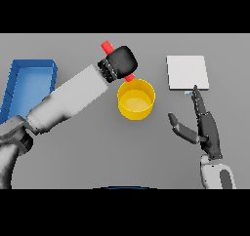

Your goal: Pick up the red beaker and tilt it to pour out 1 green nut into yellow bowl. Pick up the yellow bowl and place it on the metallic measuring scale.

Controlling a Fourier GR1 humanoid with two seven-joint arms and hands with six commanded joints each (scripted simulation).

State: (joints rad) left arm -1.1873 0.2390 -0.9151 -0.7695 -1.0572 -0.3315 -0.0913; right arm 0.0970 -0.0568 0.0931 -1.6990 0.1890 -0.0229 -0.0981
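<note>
My left hand (121,60) is shut on the red beaker (107,47), which lies tilted: one red end pokes out up and left of the hand, the other end shows at the yellow bowl's far rim. The yellow bowl (136,99) stands upright at the table's middle, just below that hand. I see no green nut in the bowl or elsewhere. The metallic measuring scale (187,72), a pale square plate, lies to the bowl's right. My right hand (207,127) hovers open below the scale, fingers straight and pointing at its near edge, thumb spread toward the bowl.
A blue tray (30,74) sits at the table's left edge, beside my left forearm.
</note>
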